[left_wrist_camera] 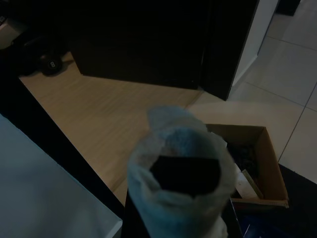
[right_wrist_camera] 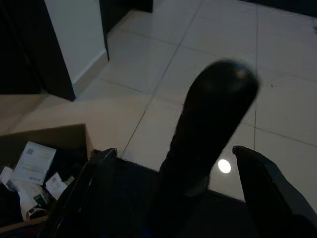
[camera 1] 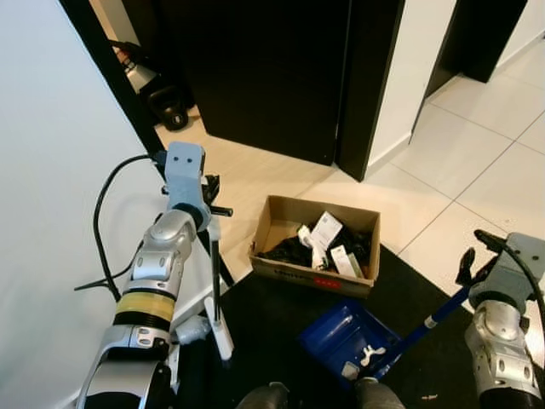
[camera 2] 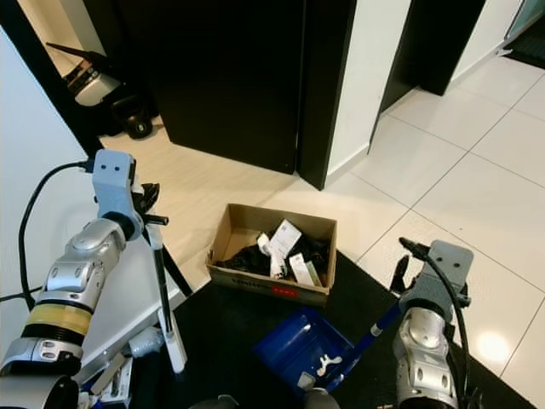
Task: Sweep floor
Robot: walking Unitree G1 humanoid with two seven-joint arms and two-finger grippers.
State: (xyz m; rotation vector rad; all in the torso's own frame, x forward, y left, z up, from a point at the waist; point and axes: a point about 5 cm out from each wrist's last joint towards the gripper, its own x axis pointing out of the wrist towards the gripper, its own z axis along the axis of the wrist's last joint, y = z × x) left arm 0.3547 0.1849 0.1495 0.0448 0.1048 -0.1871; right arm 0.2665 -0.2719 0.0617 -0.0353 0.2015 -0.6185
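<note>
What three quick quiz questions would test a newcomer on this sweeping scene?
1. True or false: the cardboard box is empty.
2. What is the right gripper open around: A a mop, B the blue dustpan's long handle, C a cup?
3. What surface does the dustpan sit on?

Key: 1 false, it holds dark stuff and small white packets. 2 B. 3 the black mat. The left gripper holds the brush upright.

Dark doors (camera 1: 264, 77), white wall (camera 1: 51, 170), pale tiles (camera 1: 477, 162), wooden floor (camera 1: 247, 175), black mat (camera 1: 264, 324).
</note>
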